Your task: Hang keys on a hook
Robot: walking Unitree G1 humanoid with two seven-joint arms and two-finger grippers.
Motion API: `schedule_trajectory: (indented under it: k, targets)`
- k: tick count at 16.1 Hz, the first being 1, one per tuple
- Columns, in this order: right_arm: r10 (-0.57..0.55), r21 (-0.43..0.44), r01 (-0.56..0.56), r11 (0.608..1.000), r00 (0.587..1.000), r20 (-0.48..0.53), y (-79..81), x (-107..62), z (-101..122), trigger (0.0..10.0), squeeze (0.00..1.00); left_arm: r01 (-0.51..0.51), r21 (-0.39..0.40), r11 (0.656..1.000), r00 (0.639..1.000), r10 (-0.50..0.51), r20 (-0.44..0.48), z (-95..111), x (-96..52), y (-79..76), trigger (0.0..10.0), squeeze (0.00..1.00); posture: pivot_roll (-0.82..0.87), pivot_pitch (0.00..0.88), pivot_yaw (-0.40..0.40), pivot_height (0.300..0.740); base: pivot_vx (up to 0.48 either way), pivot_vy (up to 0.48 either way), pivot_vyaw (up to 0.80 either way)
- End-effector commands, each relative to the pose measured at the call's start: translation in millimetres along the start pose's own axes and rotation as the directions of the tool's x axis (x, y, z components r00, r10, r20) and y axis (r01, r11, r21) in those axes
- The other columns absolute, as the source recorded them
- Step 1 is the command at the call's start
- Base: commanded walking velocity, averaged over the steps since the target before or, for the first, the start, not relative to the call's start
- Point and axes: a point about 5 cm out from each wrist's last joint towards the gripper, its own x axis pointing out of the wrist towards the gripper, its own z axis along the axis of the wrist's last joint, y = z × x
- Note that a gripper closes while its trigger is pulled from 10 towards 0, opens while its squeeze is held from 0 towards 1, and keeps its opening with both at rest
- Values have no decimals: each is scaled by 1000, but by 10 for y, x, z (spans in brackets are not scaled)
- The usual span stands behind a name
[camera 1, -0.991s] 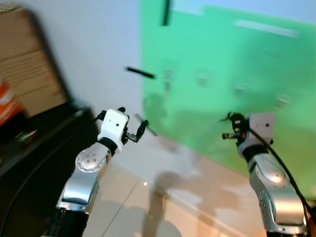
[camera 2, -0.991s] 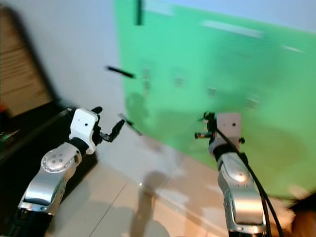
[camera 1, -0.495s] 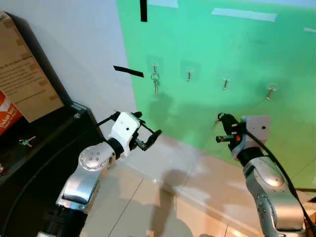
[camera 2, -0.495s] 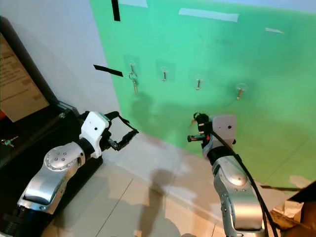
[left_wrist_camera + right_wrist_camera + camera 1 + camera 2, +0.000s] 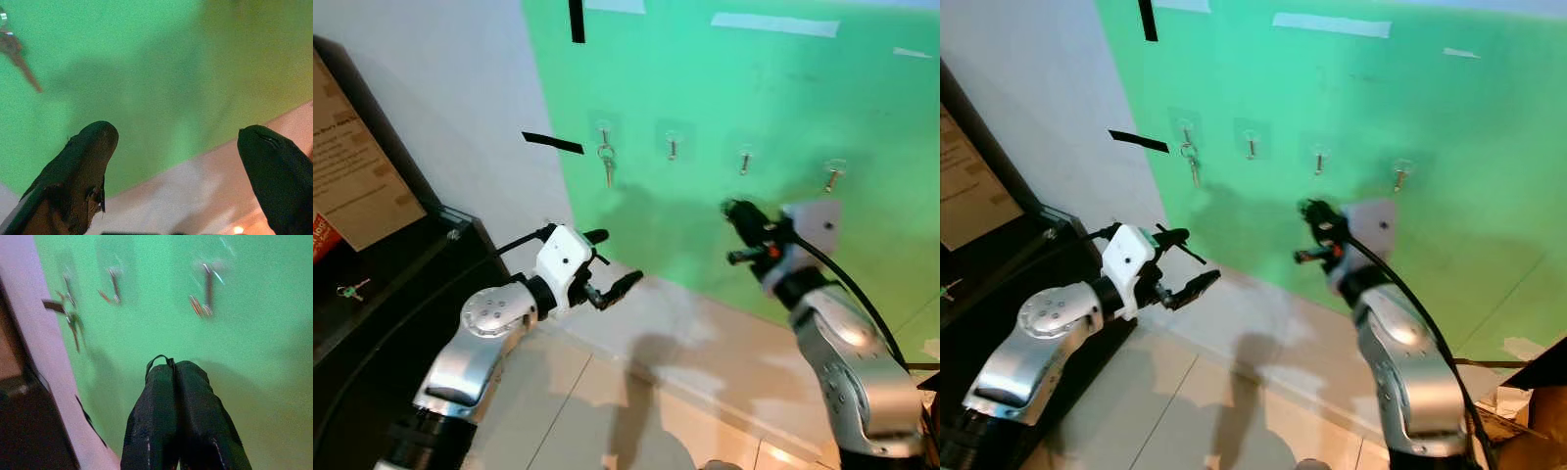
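Observation:
A green board (image 5: 783, 88) on the wall carries a row of small hooks. The leftmost hook holds a bunch of keys (image 5: 606, 163); the hook beside it (image 5: 673, 147) and the two further right (image 5: 744, 160) (image 5: 832, 176) are bare. My right gripper (image 5: 735, 210) is raised below the middle hooks with its fingers (image 5: 195, 396) pressed together. A thin dark loop (image 5: 157, 360) sticks out at their tips; what it is I cannot tell. My left gripper (image 5: 615, 260) is held lower left, open and empty, its fingers (image 5: 88, 147) wide apart and aimed at the board's lower edge.
A black cabinet (image 5: 401, 294) stands at the left with a small green-tagged key (image 5: 350, 290) on its top and a cardboard box (image 5: 352, 166) behind. Black tape strips (image 5: 553, 143) mark the white wall. Pale floor tiles (image 5: 607, 411) lie below the arms.
The camera has steadied and swung slightly. My right gripper has risen closer to the row of hooks, still shut. The left gripper stays open at about the same spot.

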Motion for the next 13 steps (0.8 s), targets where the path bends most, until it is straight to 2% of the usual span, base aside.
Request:
schedule_trajectory:
  k: [1,7,13]
  targets:
    - [34,32,-35,999,999,27,59,56,83,10000,0,31,-3,1000,999,-31,14,35,-27,-17,10000,0,-163,0,107,740,0,0,0]
    - [175,115,-184,976,981,86,325,379,288,10000,0,10,-3,1000,999,-10,41,70,-46,37,10000,0,-145,0,99,740,0,0,0]
    - [236,134,-247,960,967,91,431,493,312,10000,0,-3,4,1000,999,3,39,67,-60,58,10000,0,-133,0,95,740,0,0,0]
